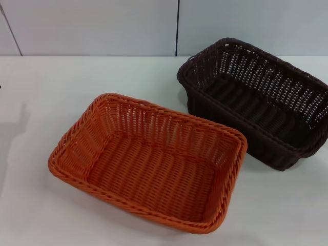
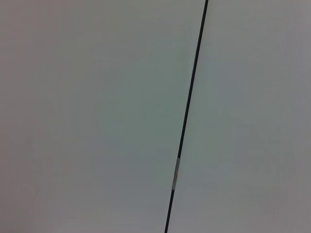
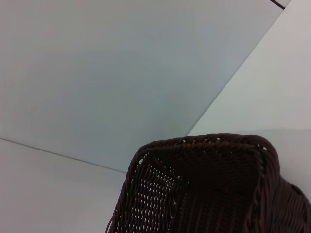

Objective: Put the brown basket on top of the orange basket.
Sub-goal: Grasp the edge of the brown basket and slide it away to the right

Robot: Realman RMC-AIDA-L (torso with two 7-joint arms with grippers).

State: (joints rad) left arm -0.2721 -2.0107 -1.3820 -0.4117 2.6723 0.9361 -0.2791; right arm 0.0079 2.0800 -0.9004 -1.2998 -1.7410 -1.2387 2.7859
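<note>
The orange basket (image 1: pixel 148 161) sits empty on the white table at the front centre. The dark brown basket (image 1: pixel 259 100) is behind it to the right, its right end running out of the head view; its near corner almost meets the orange basket's far right corner. The right wrist view shows one end of the brown basket (image 3: pixel 209 189) close up, looking into its open inside, with the wall beyond. Neither gripper shows in any view. The left wrist view shows only the wall.
The white table (image 1: pixel 46 102) extends left and behind the orange basket. A pale panelled wall (image 1: pixel 92 25) with a dark vertical seam (image 2: pixel 187 116) stands at the table's back edge.
</note>
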